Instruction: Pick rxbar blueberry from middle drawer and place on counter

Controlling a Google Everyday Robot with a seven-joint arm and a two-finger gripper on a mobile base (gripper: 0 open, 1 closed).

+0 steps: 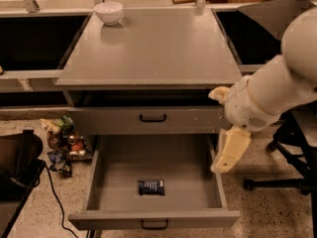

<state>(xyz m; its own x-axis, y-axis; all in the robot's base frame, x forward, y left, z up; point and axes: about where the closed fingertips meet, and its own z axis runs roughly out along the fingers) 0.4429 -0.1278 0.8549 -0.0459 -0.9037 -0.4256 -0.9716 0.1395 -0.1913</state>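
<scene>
The rxbar blueberry (151, 187), a small dark blue bar, lies flat on the floor of the open middle drawer (124, 162), near its front middle. The grey counter (153, 48) tops the cabinet above. My gripper (219, 133) comes in from the right on a white arm, at the drawer's right edge, above and right of the bar. Its pale fingers (230, 150) stand apart with nothing between them, one up by the counter edge and one hanging over the drawer's right wall.
A white bowl (109, 12) sits at the counter's back left. The drawer above (148, 119) is slightly ajar. Snack bags (64, 143) lie on the floor to the left, beside a dark bag (20, 162) and a cable. A chair base (277, 180) stands to the right.
</scene>
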